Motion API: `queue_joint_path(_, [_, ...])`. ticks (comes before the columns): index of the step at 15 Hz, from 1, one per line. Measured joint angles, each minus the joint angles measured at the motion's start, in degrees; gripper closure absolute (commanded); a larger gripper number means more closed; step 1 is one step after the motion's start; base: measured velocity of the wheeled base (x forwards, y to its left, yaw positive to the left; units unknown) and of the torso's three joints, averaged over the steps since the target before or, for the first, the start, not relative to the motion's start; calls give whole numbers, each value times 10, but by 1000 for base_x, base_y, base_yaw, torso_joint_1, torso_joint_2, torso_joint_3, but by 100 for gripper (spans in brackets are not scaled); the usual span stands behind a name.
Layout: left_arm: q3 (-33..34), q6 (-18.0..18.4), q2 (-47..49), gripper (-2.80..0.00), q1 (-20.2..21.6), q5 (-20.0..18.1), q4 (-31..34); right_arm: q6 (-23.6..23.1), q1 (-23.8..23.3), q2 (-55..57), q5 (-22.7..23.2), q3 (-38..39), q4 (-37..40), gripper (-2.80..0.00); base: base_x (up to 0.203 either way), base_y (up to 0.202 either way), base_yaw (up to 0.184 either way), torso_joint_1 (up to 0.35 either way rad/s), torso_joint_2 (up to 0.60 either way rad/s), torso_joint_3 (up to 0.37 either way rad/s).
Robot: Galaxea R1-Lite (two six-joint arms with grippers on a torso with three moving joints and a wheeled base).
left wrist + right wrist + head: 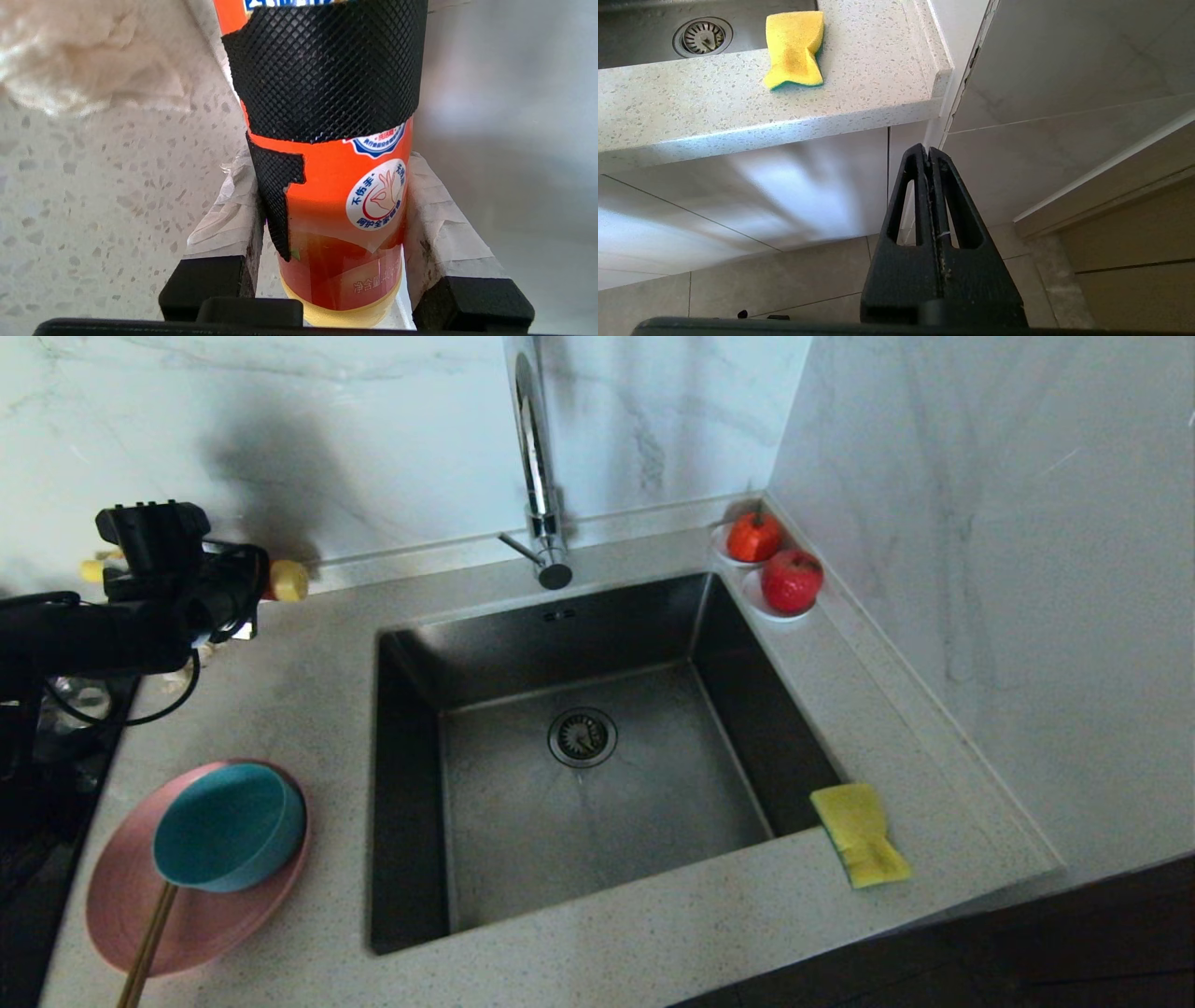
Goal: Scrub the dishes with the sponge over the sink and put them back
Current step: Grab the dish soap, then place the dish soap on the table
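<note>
A teal bowl (229,826) sits on the pink plate (121,905) on the counter left of the steel sink (597,803). Brown chopsticks (147,943) lean out from under the bowl. The yellow sponge (861,835) lies on the counter at the sink's right front corner, green layer down (794,49). My left gripper (245,593) hovers over the back left counter, shut on an orange bottle (336,196) wrapped in black mesh, yellow base (288,581) pointing toward the tap. My right gripper (928,151) hangs shut and empty below the counter edge.
A tall chrome tap (537,476) stands behind the sink, whose drain strainer (582,736) is bare. Two white saucers with red fruit (792,581) sit in the back right corner. An off-white rag (84,60) lies on the counter near the bottle. A wall bounds the right side.
</note>
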Motion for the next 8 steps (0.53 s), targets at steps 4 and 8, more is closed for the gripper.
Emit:
queue_joint_path(4, [1, 53, -12, 0, -13, 3, -3, 0, 0, 0, 0, 0, 0, 0, 0, 0, 0, 0, 0, 0])
queue_joint_path(8, [5, 119, -23, 0, -27, 17, -4, 0, 0, 0, 0, 0, 0, 0, 0, 0, 0, 0, 0, 0])
